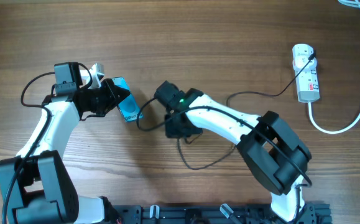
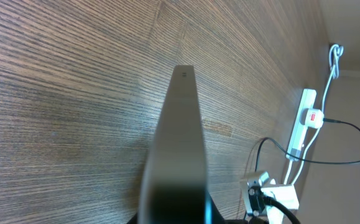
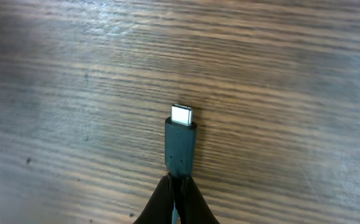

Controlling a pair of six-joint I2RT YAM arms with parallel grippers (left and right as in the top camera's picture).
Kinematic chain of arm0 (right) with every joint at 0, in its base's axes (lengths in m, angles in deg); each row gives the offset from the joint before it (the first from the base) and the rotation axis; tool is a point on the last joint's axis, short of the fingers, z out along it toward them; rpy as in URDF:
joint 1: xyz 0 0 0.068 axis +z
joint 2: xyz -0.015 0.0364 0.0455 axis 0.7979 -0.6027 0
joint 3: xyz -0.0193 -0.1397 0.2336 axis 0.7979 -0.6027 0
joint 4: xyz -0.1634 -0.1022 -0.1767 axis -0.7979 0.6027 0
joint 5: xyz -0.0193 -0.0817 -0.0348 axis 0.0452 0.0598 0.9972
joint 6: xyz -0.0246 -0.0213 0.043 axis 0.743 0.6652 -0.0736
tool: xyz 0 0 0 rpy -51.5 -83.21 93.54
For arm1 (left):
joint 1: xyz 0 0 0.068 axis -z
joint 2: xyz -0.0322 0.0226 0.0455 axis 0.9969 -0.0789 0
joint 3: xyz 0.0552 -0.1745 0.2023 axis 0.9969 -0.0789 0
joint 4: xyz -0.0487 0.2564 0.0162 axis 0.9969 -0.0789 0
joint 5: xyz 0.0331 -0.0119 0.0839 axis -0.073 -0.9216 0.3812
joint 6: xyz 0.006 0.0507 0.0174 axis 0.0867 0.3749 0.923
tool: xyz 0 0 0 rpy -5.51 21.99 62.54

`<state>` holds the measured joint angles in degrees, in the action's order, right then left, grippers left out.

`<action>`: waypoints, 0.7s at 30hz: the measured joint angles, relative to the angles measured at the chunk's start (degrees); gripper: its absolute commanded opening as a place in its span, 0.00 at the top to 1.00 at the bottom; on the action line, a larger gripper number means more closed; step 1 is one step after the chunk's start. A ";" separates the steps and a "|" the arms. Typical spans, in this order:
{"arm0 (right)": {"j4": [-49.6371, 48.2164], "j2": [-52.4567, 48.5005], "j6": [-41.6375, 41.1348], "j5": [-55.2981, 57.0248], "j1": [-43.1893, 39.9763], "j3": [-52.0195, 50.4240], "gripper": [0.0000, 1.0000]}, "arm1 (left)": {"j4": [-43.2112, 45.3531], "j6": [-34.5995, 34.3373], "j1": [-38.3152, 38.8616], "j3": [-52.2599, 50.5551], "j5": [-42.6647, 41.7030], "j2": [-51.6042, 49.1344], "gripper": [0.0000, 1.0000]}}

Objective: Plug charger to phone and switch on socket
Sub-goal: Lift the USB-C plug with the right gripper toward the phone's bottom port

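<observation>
The phone (image 1: 127, 107), turquoise screen showing, is held tilted off the table by my left gripper (image 1: 108, 99), which is shut on it. In the left wrist view the phone (image 2: 178, 143) fills the centre edge-on. My right gripper (image 1: 178, 124) is shut on the charger cable just behind its connector (image 3: 181, 140), whose silver tip points away above the wood. The thin black charger cable (image 1: 254, 94) runs from there to a white plug in the white socket strip (image 1: 306, 73) at the far right. The socket also shows in the left wrist view (image 2: 304, 121).
A thicker white lead (image 1: 347, 121) loops from the socket toward the table's right edge and up to the back corner. Slack black cable (image 1: 195, 163) loops in front of the right arm. The table's front rail (image 1: 217, 214) lies along the near edge.
</observation>
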<state>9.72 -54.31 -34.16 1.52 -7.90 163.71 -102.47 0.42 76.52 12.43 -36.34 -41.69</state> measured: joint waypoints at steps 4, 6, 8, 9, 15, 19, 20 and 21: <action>0.92 0.52 8.96 -5.62 -4.50 -0.44 0.96 | 0.59 1.77 0.00 0.00 0.00 0.00 0.96; 1.33 2.67 13.99 -8.74 -5.95 -0.48 0.96 | 0.66 2.32 0.00 0.00 -0.81 0.00 0.96; 1.53 4.42 19.61 -14.14 -5.81 -0.48 0.96 | 1.14 2.58 0.00 0.00 -3.39 0.00 0.96; 2.10 4.94 22.82 -17.73 -5.70 -0.48 0.96 | 1.51 2.67 0.00 0.00 -4.55 -0.02 0.96; 4.33 5.07 41.81 -39.74 -5.60 -0.48 0.95 | 5.86 2.95 0.00 0.02 -15.23 -0.11 0.96; 4.33 5.09 49.72 -48.61 -5.60 -0.48 0.95 | 6.45 2.97 0.00 0.02 -19.10 -0.11 0.96; 3.80 5.09 51.80 -50.60 -5.60 -0.48 0.95 | 6.47 2.95 0.00 0.02 -20.57 -0.11 0.96; 3.34 5.09 52.54 -51.56 -5.60 -0.50 0.95 | 6.49 2.95 0.00 0.02 -21.81 -0.11 0.96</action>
<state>13.07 -49.22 18.39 -50.04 -13.49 163.21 -95.98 3.37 76.52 12.45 -58.15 -41.79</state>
